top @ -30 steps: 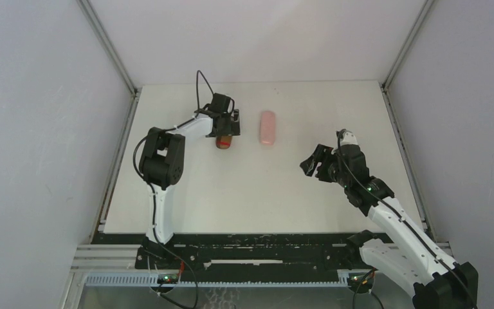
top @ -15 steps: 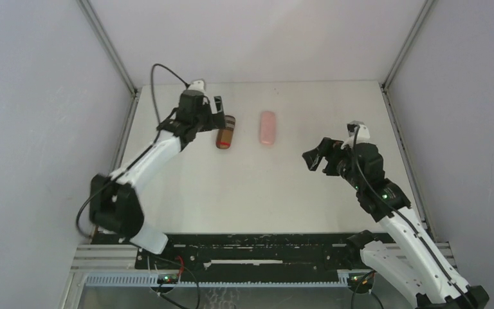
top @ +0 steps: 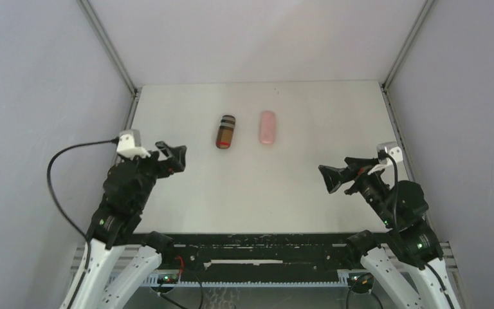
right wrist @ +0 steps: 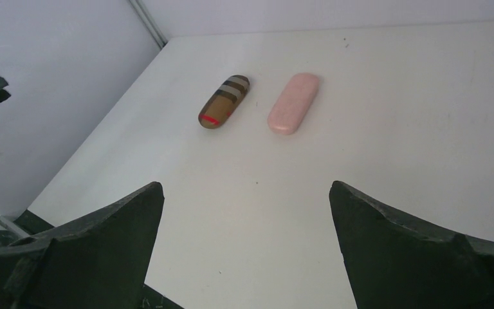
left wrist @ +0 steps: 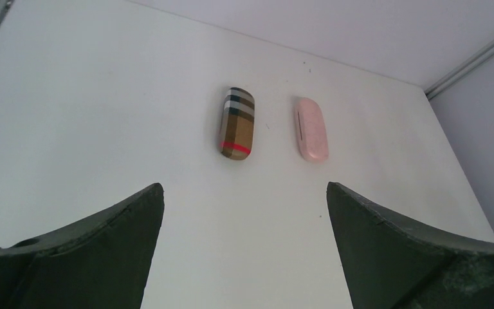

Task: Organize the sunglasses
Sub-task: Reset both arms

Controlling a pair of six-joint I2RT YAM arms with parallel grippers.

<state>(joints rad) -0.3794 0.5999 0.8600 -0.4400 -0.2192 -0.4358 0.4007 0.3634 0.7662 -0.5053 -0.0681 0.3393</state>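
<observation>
Update: my left gripper (top: 170, 155) just pulled back from the brown case (top: 225, 131), wide open and empty; pink case (top: 267, 127) sits just beside it; right gripper (top: 339, 172) backed off, open too. No sunglasses in sight, probably inside, looks finished

The oblong hard case of tan plaid (top: 226, 131) has a brown-tan ground. Black and white bands cross its far end, thin dark lines run along its length, and one bright red stripe sits close to its near end. Just right of it lies the smooth oblong case in pale pink (top: 267, 127), plain except for a thin darker seam line. Under both, the matte worktop (top: 264, 187) is off-white. The left arm's fingers (left wrist: 90, 251) and the right arm's fingers (right wrist: 83, 248) are dark greenish black. Nearer than the plaid case, the left arm (top: 127, 188) and right arm (top: 393, 201) show black joints and white links. The surrounding walls (top: 38, 96) are pale grey.
</observation>
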